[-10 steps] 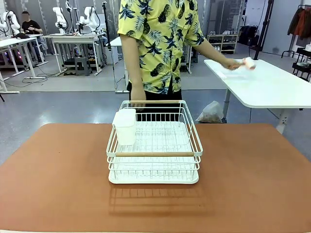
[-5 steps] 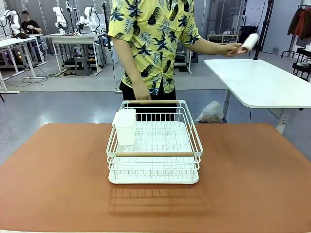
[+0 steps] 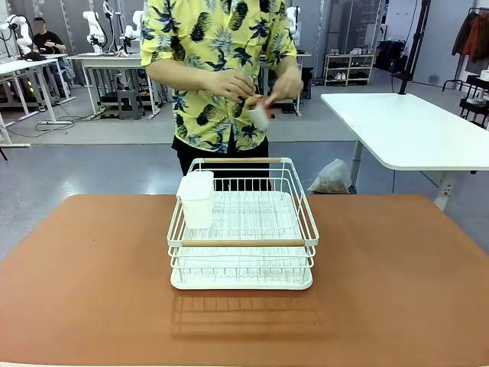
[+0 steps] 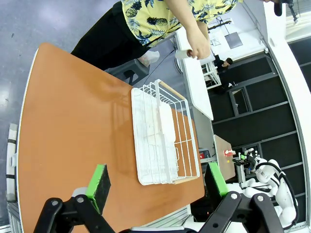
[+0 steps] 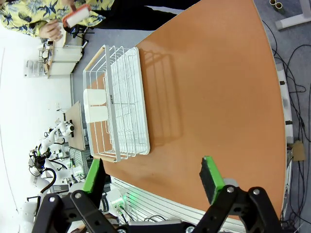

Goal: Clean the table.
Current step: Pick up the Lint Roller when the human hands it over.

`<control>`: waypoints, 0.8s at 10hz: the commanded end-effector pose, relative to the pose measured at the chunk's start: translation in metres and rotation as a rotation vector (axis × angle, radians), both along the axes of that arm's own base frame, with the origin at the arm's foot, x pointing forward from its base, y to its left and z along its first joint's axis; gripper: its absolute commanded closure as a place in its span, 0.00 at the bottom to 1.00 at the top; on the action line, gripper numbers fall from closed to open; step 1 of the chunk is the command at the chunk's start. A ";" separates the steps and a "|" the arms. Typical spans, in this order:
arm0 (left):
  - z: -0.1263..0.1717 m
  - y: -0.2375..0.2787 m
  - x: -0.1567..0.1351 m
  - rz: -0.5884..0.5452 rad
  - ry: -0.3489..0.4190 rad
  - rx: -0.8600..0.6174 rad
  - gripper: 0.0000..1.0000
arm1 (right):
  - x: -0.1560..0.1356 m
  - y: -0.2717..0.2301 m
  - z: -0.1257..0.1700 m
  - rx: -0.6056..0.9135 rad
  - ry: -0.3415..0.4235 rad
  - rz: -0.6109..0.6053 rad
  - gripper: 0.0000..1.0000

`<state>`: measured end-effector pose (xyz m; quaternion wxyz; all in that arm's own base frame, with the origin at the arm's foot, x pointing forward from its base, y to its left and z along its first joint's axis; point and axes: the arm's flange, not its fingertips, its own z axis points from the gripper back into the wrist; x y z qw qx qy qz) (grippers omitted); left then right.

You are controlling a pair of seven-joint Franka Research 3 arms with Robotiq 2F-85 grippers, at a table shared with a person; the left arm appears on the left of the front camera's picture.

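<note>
The reddish-brown table carries a white wire dish rack at its middle. Across the table stands a person in a yellow patterned shirt, both hands at chest height on a white roller with a red handle, above the rack's far end. My left gripper hangs open high over the table, nothing between its green pads. My right gripper is also open and holds nothing, well above the table; that view shows the roller too.
A white cup-shaped holder hangs on the rack's left side. Behind at the right is a white-topped table, with a plastic bag on the floor beside it. Bare tabletop lies on both sides of the rack.
The person lifted the roller off the white table at the right, brought it in front of the chest and put the other hand on it, shifting slightly left.
</note>
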<state>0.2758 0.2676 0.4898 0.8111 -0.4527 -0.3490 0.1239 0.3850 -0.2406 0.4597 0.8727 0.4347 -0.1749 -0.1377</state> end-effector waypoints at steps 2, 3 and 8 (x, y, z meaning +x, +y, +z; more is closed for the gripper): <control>0.000 0.002 -0.002 -0.002 -0.014 0.001 0.00 | 0.000 0.000 0.001 0.002 -0.004 0.000 0.00; 0.000 0.002 -0.002 -0.002 -0.014 0.001 0.00 | 0.000 0.000 0.001 0.002 -0.004 0.000 0.00; 0.000 0.002 -0.002 -0.002 -0.014 0.001 0.00 | 0.000 0.000 0.001 0.002 -0.004 0.000 0.00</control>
